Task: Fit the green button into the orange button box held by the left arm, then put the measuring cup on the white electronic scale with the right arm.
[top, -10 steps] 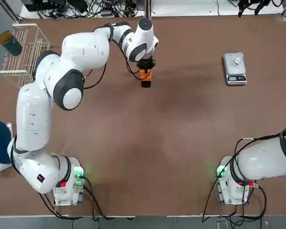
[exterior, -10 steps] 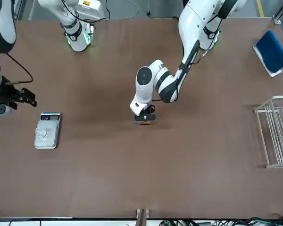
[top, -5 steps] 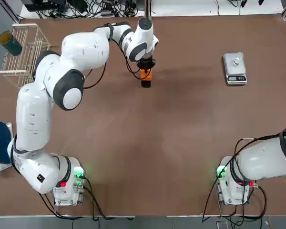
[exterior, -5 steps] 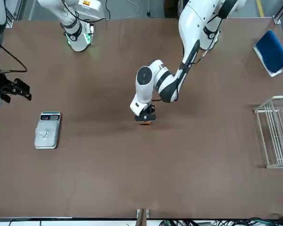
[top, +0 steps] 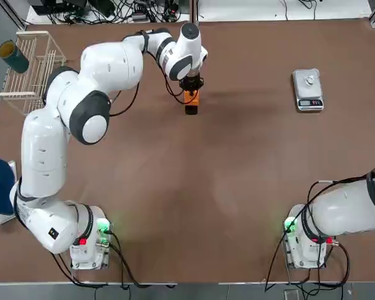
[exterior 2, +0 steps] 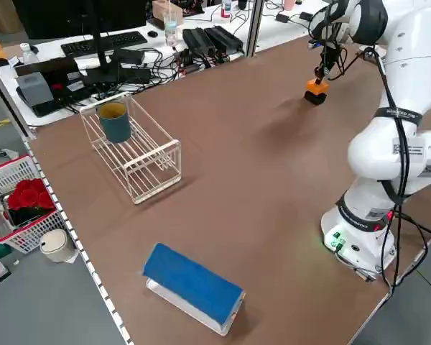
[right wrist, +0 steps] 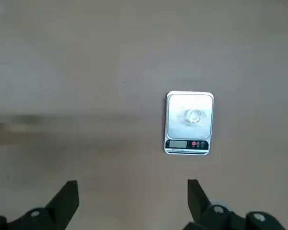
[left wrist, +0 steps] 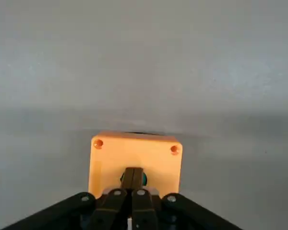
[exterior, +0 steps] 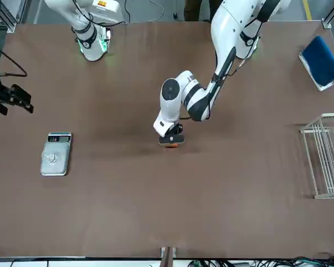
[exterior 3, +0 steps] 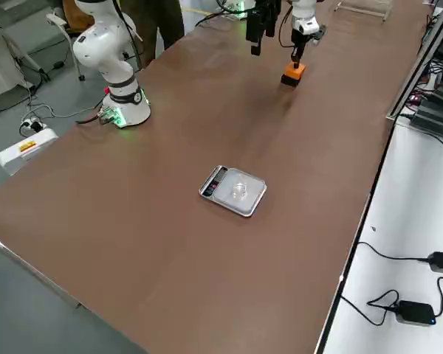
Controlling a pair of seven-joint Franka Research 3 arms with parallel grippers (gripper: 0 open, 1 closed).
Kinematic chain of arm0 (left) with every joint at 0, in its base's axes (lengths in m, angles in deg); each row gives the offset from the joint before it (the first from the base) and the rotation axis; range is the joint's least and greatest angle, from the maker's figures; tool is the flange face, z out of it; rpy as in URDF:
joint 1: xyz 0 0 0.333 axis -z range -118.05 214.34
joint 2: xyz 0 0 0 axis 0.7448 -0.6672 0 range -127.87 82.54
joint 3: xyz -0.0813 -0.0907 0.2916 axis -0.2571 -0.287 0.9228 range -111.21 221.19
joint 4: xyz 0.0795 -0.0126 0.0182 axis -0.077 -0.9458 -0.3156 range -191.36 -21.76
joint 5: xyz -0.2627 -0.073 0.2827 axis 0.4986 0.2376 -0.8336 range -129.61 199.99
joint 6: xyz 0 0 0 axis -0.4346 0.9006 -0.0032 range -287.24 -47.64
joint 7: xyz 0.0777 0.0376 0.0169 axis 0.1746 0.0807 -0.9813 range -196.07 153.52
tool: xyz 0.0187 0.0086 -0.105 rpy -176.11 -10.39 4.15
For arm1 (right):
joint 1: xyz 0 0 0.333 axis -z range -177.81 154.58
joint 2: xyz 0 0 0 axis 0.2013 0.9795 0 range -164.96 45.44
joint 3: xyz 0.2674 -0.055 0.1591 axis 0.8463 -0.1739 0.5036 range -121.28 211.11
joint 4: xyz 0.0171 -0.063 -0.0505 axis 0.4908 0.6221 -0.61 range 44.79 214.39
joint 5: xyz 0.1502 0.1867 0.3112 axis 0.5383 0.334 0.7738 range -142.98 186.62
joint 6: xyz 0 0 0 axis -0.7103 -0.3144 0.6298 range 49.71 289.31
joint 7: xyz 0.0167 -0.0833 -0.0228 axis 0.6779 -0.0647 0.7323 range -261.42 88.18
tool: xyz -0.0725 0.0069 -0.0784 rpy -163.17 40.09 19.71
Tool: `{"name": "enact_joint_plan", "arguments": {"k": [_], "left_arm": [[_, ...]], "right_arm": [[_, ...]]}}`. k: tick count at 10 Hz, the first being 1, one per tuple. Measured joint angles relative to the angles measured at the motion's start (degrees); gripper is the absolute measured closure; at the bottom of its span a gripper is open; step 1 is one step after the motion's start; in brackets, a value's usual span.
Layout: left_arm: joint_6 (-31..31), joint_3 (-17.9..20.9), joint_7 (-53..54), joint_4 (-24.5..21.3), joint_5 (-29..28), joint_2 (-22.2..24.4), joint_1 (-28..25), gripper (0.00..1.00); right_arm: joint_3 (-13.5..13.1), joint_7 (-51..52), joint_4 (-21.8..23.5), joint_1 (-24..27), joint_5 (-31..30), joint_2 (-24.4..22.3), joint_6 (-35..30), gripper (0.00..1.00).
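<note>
Brown table (top: pixel 225 187) carries everything, with the two white arms the biggest things on it. The left arm reaches to the far middle, where the left gripper (top: pixel 190 86) points straight down, its fingers (left wrist: pixel 133 179) pressed together with no gap on the top of the orange button box (top: pixel 190 98). In the left wrist view the orange button box is a bright cube-like block with two small screw holes at its far corners, and a sliver of the green button (left wrist: pixel 143 179) peeps out beside the closed fingertips, seated in the top face. The box stands on the tabletop on its own black base under the orange top.

Off at the robot's right edge, the right gripper (exterior: pixel 12 98) hangs above the table with its fingers (right wrist: pixel 67 199) spread wide and nothing between them.

Near the far right lies the white electronic scale (top: pixel 307 89), a small rectangle with a silvery plate and a dark display strip. On that plate sits the measuring cup (right wrist: pixel 194 116), tiny, clear and nearly see-through.
</note>
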Motion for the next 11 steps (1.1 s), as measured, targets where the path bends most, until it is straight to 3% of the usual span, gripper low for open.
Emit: {"name": "enact_joint_plan", "arguments": {"k": [3, 11], "left_arm": [[0.1, 0.0, 0.0, 0.2, 0.2, 0.0, -0.1, 0.99], [0.9, 0.0, -0.1, 0.8, 0.4, 0.0, -0.2, 0.99]], "right_arm": [[3.5, -1.3, -0.4, 2.9, 0.0, 0.0, -2.1, 0.0], [3.6, -1.4, -1.1, 3.2, 0.0, 0.0, -2.9, 0.0]]}}
